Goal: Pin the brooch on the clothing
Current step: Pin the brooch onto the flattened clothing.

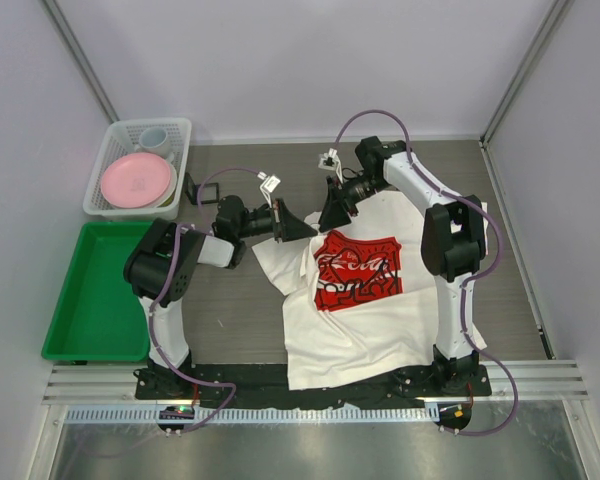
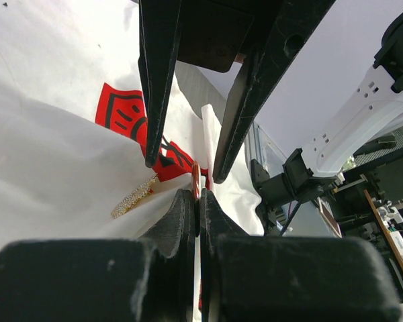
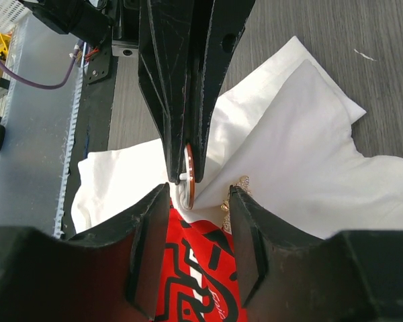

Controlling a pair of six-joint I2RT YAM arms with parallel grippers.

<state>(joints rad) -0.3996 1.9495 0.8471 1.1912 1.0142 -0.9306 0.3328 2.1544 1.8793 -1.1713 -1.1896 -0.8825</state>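
Observation:
The clothing [image 1: 350, 335] is a white T-shirt with a red chest print [image 1: 358, 268], spread on the grey table. My left gripper [image 1: 308, 230] is shut on a raised fold of it near the print's upper left; a thin red edge shows between its tips [image 2: 198, 193]. The brooch [image 2: 133, 196], small, gold and glittery, lies on the white cloth beside that fold. My right gripper [image 3: 200, 194] stands open over the fold, facing the left one. One of its fingertips [image 3: 236, 196] is right next to the brooch [image 3: 240, 184]. The thin red edge is between its open pads.
A green tray [image 1: 80, 300] sits at the left. Behind it a white basket [image 1: 185, 150] holds a pink plate [image 1: 135, 180] and a cup [image 1: 154, 137]. A small black frame [image 1: 206, 190] stands near the left wrist. The arm bases and a rail line the near edge.

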